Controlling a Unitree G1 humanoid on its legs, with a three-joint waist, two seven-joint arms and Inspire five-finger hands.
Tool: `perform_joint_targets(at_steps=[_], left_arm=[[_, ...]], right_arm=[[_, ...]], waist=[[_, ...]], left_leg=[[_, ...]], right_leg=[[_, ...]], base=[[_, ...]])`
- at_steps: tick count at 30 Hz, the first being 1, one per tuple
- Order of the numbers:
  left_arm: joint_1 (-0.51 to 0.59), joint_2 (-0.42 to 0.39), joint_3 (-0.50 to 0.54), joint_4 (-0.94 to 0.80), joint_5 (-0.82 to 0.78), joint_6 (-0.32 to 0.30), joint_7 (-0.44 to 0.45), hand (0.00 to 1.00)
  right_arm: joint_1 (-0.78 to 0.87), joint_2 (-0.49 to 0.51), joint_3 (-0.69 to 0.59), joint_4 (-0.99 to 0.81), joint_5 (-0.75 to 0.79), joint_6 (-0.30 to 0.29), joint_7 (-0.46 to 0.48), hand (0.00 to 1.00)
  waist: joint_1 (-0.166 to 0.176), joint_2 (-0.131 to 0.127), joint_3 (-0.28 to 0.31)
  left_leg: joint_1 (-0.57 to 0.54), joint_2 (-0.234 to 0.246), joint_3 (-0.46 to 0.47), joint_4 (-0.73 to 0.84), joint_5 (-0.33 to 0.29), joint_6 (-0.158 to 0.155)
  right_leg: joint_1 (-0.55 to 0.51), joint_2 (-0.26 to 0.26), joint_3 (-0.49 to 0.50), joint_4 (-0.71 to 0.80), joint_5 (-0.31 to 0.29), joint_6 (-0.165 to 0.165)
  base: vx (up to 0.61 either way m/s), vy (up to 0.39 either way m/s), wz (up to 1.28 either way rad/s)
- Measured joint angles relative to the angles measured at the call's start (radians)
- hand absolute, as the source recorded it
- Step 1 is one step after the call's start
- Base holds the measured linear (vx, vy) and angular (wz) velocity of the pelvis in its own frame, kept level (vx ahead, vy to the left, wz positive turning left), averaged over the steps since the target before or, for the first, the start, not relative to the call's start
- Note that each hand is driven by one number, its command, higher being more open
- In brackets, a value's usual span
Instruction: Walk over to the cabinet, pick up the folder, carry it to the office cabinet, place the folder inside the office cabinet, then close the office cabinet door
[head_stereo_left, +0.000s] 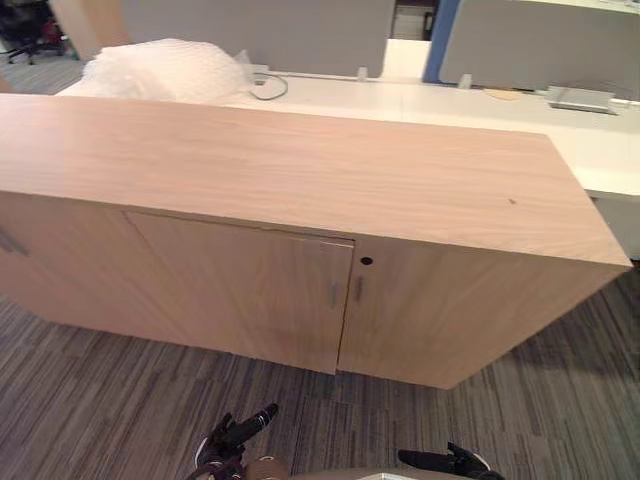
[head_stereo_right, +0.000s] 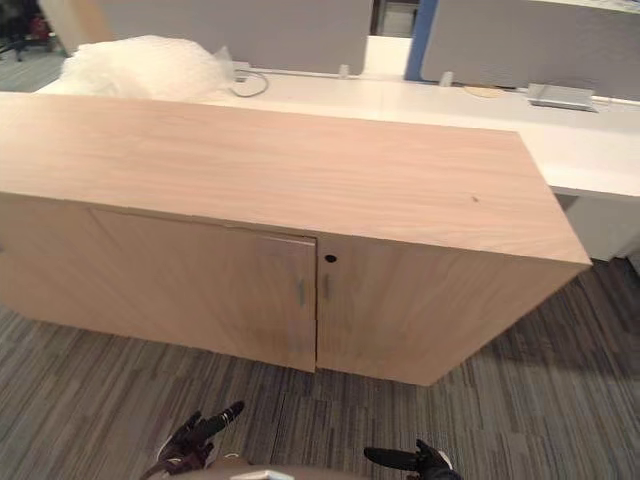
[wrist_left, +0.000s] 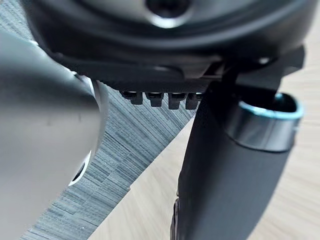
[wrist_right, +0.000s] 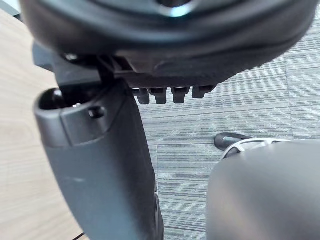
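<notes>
A light wooden office cabinet (head_stereo_left: 300, 170) stands in front of me with a bare top. Its left door (head_stereo_left: 250, 290) sits slightly ajar, its edge a little proud of the right door (head_stereo_left: 430, 310). Small metal handles (head_stereo_left: 334, 293) flank the seam, below a round keyhole (head_stereo_left: 366, 261). My left hand (head_stereo_left: 240, 428) hangs low above the carpet in front of the cabinet, fingers (wrist_left: 160, 97) straight and thumb (wrist_left: 235, 165) out, holding nothing. My right hand (head_stereo_left: 447, 460) hangs low on the other side, with its fingers (wrist_right: 172, 93) straight and nothing in it.
Behind the cabinet runs a white desk (head_stereo_left: 440, 100) with a bundle of bubble wrap (head_stereo_left: 165, 70), a cable and a flat grey item (head_stereo_left: 580, 98). Grey partitions (head_stereo_left: 300, 30) stand beyond. Striped grey carpet (head_stereo_left: 120, 400) lies between me and the cabinet.
</notes>
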Motion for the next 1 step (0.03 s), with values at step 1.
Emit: perform_joint_targets(at_steps=[1], left_arm=[[0.001, -0.015, 0.003, 0.000, 0.020, 0.003, 0.004, 1.00]], right_arm=[[0.003, -0.005, 0.002, 0.002, 0.002, 0.001, -0.004, 1.00]], waist=[[0.013, 0.004, -0.005]], left_leg=[[0.013, -0.059, -0.100, -0.082, -0.036, -0.045]], right_leg=[[-0.011, -0.012, 0.026, 0.009, 0.001, 0.000]], base=[[-0.02, 0.076, -0.35]])
